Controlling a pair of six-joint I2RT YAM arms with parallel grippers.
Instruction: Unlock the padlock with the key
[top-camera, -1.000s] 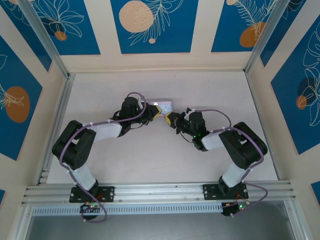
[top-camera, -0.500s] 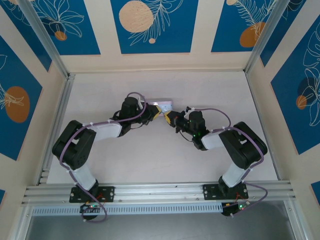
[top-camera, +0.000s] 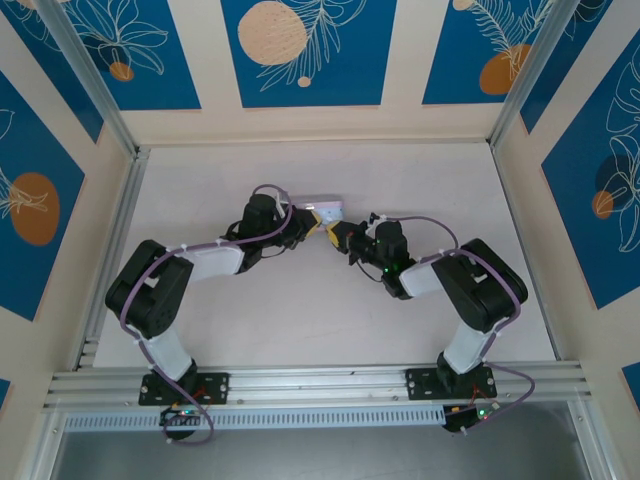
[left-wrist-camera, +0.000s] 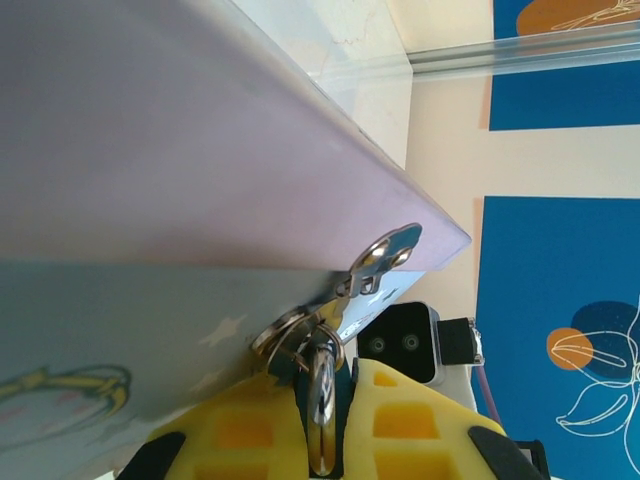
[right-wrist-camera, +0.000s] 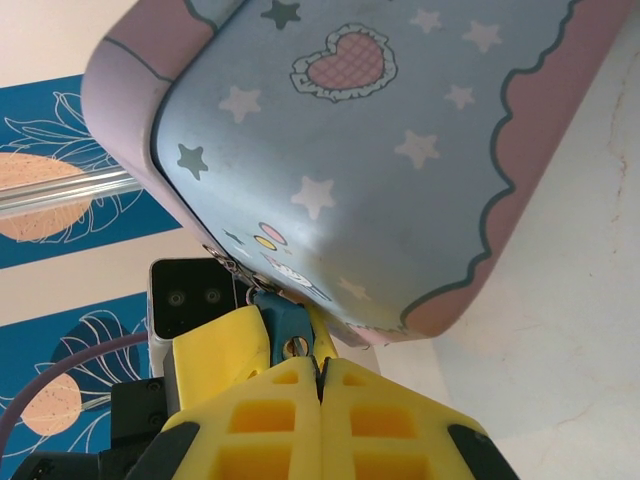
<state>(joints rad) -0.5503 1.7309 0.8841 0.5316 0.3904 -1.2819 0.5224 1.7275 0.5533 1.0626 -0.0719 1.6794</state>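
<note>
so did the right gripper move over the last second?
Yes, slightly. In the top view the right gripper has edged left, closer to the tin box, which has not shifted.

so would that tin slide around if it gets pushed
Probably: the tin rests on a smooth pale table and looks glossy. Its hasp marks it as a lidded box, so likely hollow and light. Rounded corners should let it pivot rather than catch.

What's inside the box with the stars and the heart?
Nothing inside shows. The box looks shut, and its lid and walls cover whatever it holds. Outside, the padlock sits at its clasp, gripped by the left hand.
</note>
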